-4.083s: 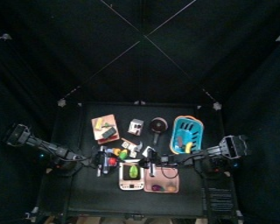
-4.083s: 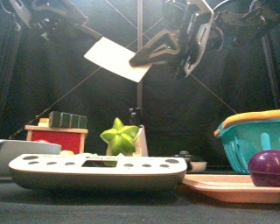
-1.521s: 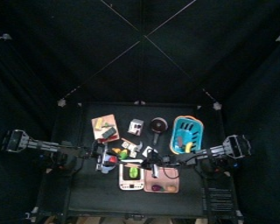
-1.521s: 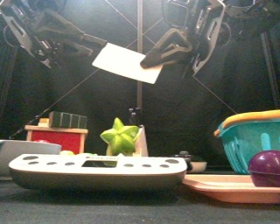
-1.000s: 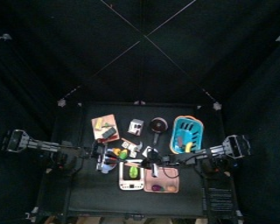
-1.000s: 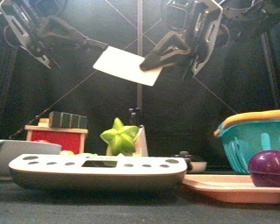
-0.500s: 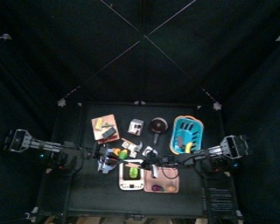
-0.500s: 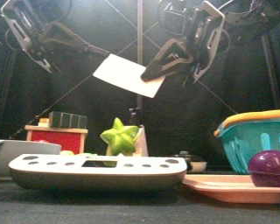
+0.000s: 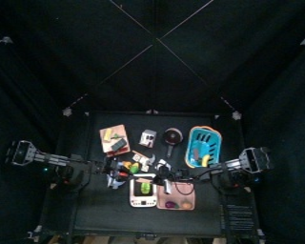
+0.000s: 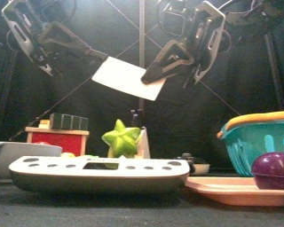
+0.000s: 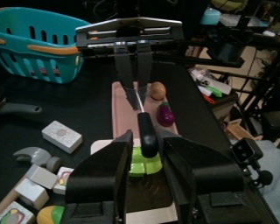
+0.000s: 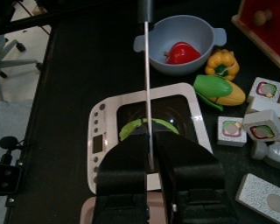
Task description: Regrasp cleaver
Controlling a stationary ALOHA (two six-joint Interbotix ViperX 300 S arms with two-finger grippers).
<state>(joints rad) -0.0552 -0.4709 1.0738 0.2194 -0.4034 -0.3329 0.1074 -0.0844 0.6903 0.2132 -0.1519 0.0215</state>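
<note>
The cleaver (image 10: 128, 78) hangs in the air above the table, its white blade slanting down toward the right gripper (image 10: 160, 74), which is shut on its blade end. In the right wrist view the blade (image 12: 145, 79) shows edge-on as a thin line rising from the shut right gripper (image 12: 149, 147). My left gripper (image 10: 92, 53) is open just beside the blade's upper left corner. In the left wrist view the left gripper (image 11: 147, 159) has its jaws on either side of the cleaver's near end (image 11: 145, 140), apart from it. In the top view both grippers meet near the cleaver (image 9: 142, 168).
Below stand a white scale (image 10: 97, 174) with a green star fruit (image 10: 121, 139), a red box (image 10: 57, 140), a grey bowl (image 10: 7, 158), a teal basket (image 10: 263, 144) and a purple eggplant (image 10: 275, 168) on a pink tray (image 10: 233, 186).
The cleaver has come down and slightly to the right in the right gripper. The left gripper has swung in close to the cleaver's handle.
</note>
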